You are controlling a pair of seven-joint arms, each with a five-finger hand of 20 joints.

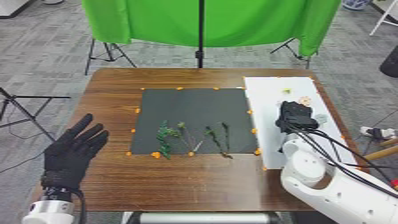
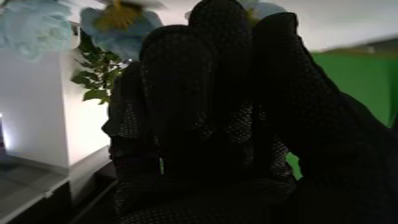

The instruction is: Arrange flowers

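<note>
I hold my right hand (image 1: 296, 116), in its black mesh fabric glove, with the fingers (image 2: 178, 75) curled in and close together. Near my fingertips I see a ruffled pale blue flower (image 2: 34, 27) and a pale blue flower with a yellow centre (image 2: 124, 22). Small glossy green leaves (image 2: 96, 80) show just beside my fingers; past my hand spreads a plain bright green sheet (image 2: 354, 72).

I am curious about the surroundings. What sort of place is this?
Probably a robotics lab or studio: a green cloth backdrop, a stand, and a black mat edged with orange markers.
</note>
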